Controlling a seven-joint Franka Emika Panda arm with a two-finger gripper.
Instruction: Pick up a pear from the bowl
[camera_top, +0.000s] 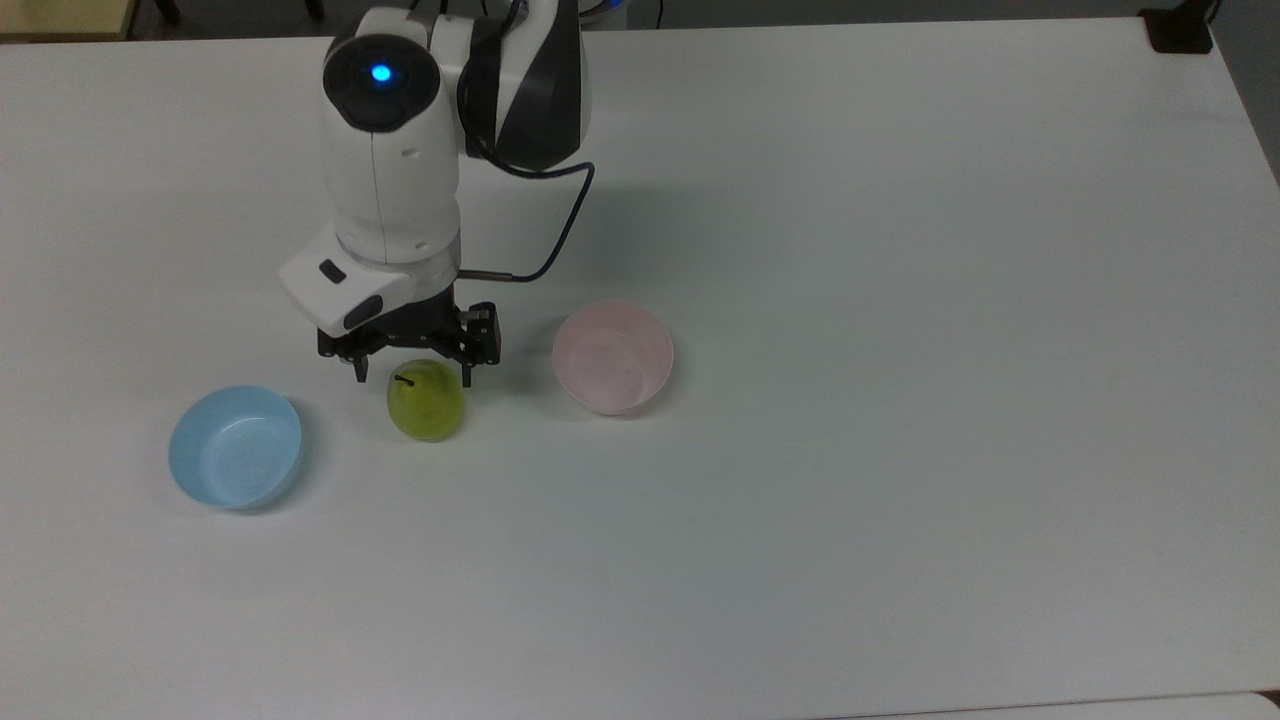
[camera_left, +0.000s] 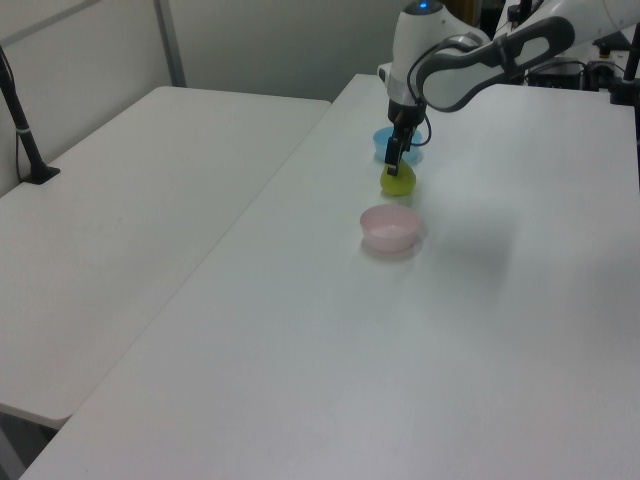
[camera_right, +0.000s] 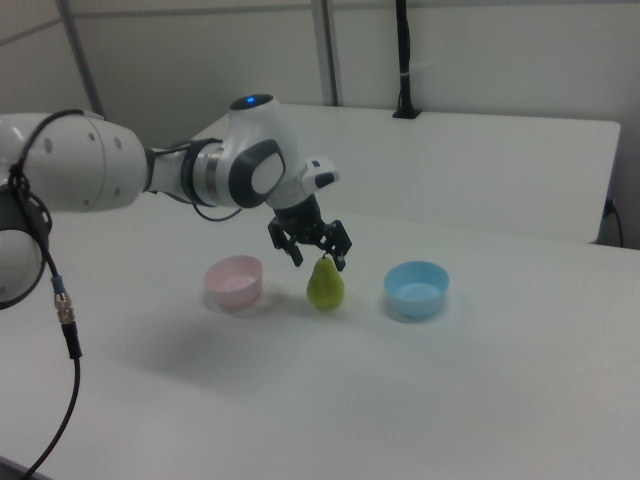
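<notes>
Pear: small yellow-green pear with a short dark stem, stood upright on the white bench, between the two bowls, nearer the bench's edge at the bottom of the top view than the far one.
Pink bowl: small round pale pink plastic bowl, near the pear on the top view's right, not touching, nothing inside.
Blue bowl: light blue plastic bowl of like size, on the top view's left of the pear, apart from it.
Pincer: black two-finger pincer, spread wide, nothing held, hung just above the pear's top; in the right view fingertips seen either side of the stem and clear of the fruit.
Task state: judged done as to lifting from the bowl, since the pear stood outside the pink bowl and free of the pincer.
Step in hand: judged a release and pull-away.
How to do it well: rise straight up, fingers kept wide, no sideways drift until the tips are clear of the stem.
Reason: rounded base, narrow top, likely to topple or roll from a light nudge.
Risk: a fingertip catching the stem; a rolling pear striking either bowl, both light enough to slide.
Arm: white arm body leaned over the bench's far side in the top view.
</notes>
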